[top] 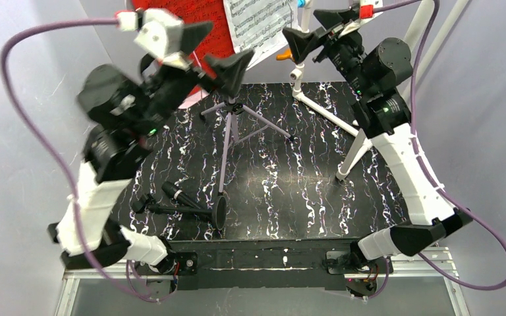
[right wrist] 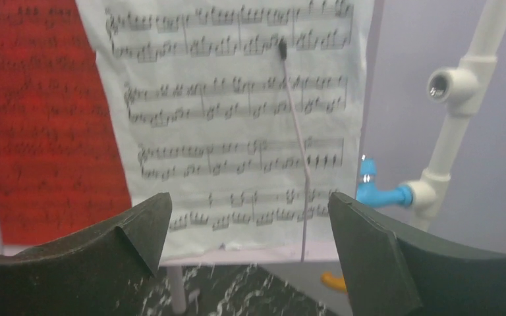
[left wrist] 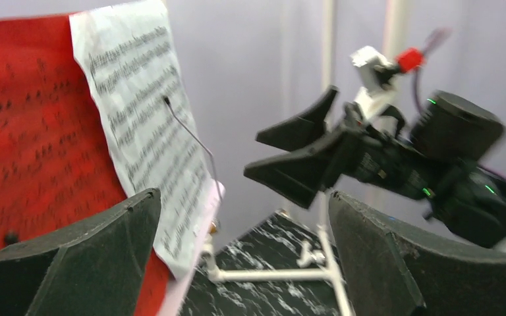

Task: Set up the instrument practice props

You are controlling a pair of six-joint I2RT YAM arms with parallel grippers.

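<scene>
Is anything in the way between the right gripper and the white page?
Nothing visible: the open right gripper faces the white page directly. The pipe frame stands off to the right.

Both my arms are raised, elbows bent, reaching toward the far side. My left gripper is up high, jaws spread wide. My right gripper is also high, jaws apart, pointing leftward.
</scene>
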